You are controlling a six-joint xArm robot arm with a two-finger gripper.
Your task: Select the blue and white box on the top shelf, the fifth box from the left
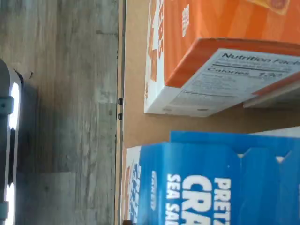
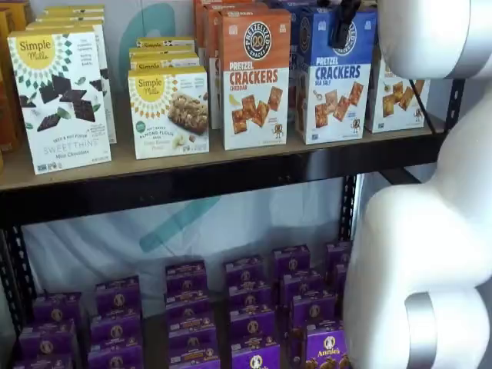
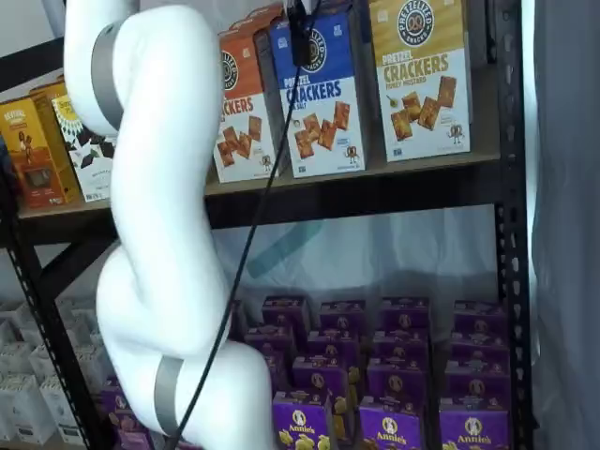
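The blue and white box stands on the top shelf between an orange-topped cheddar carton and a yellow-topped carton. It also shows in a shelf view and close up in the wrist view, beside the orange carton. My gripper hangs in front of the box's blue upper part, and also shows in a shelf view. Only a dark finger shape shows, with no plain gap. The arm hides the gripper's body.
Simple Mills boxes stand further left on the top shelf. Purple Annie's boxes fill the shelf below. My white arm stands in front of the shelves. A black upright bounds the right side. The wrist view shows grey floor.
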